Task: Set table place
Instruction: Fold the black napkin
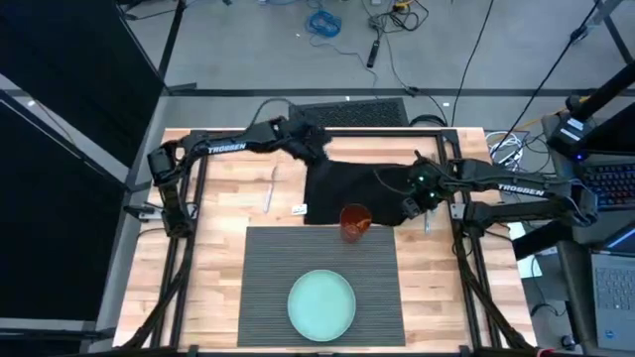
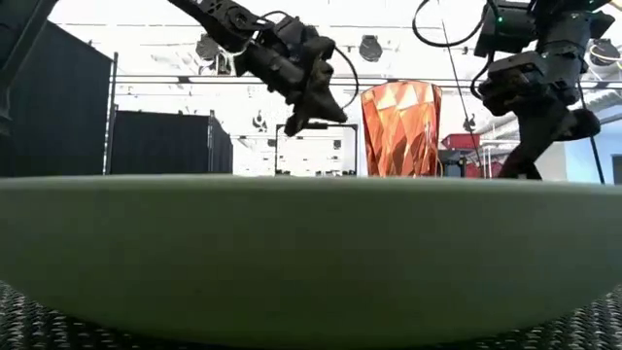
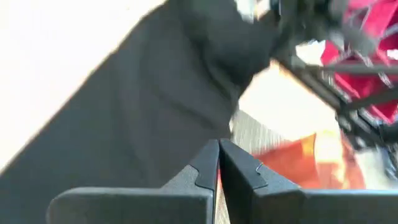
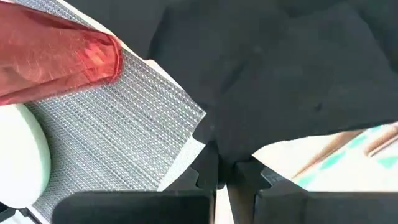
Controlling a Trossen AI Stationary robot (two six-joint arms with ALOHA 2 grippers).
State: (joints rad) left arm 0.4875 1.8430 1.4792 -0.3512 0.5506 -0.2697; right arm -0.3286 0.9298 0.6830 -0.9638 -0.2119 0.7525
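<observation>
We see an orange cup (image 1: 354,222), contents not visible, standing at the placemat's (image 1: 322,260) far edge, and a bare green plate (image 1: 321,304) on its near half. The placemat lies centred at the table's (image 1: 223,248) near edge, long side roughly left-right. The left gripper (image 1: 319,151) is empty and the right gripper (image 1: 409,204) pinches the black napkin (image 1: 347,188), fingers nearly together.

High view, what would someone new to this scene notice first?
Probably the black cloth napkin lying between both arms at the far middle of the table, the left claw empty above its far left corner and the right claw pinching its right edge. Next, the pale green plate sits on the near part of the ribbed grey placemat, with an orange faceted glass at the mat's far edge.
</observation>
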